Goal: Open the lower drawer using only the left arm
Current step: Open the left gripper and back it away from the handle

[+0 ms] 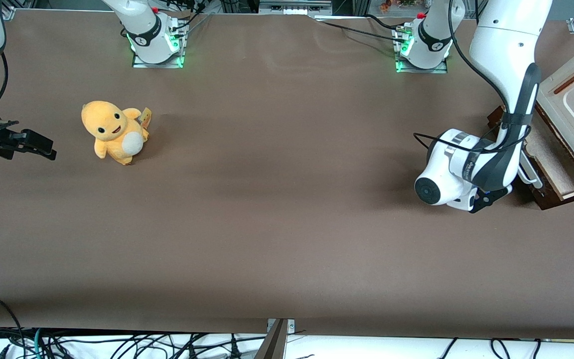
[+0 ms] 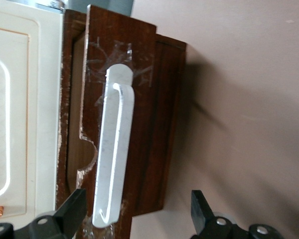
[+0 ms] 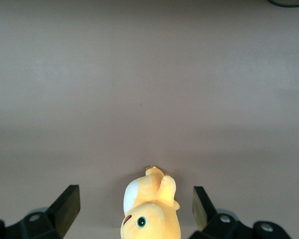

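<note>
Brown table [image 1: 267, 224]: your gripper [image 2: 139, 216] stands wide open, clear of the white handle [image 2: 114, 149] of the half-open lower drawer [image 1: 548, 164]; you should back away.

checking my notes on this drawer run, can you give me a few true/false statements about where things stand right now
1. The lower drawer is pulled partly out, pale inside showing. True.
2. The claw is shut on the white handle. False: its fingers stand open, the handle beyond them.
3. A yellow plush toy lies toward the parked arm's end of the table. True.
4. The plush toy sits in the drawer. False: it is on the table.
</note>
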### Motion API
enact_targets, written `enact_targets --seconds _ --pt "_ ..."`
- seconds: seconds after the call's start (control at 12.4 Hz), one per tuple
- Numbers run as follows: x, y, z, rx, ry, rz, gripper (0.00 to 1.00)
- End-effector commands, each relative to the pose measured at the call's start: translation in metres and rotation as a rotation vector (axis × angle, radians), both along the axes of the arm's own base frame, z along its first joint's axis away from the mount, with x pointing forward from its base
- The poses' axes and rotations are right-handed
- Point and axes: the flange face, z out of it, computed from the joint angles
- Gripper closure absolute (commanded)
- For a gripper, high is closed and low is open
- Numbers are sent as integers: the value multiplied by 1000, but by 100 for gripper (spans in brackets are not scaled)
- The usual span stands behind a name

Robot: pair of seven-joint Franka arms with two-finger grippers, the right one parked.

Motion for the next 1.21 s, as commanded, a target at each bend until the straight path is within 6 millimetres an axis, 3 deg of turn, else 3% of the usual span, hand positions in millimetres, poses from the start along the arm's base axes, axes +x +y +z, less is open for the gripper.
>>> enact_targets --seconds 0.0,0.32,0.56,0.88,1.12 --pt "15 -12 27 -113 32 15 7" --pt "41 -38 74 -332 11 1 7" --pt "42 -45 117 -457 19 -52 6" --pt "42 -31 190 -688 15 -142 3" --pt "40 -28 224 -857 -1 -209 0"
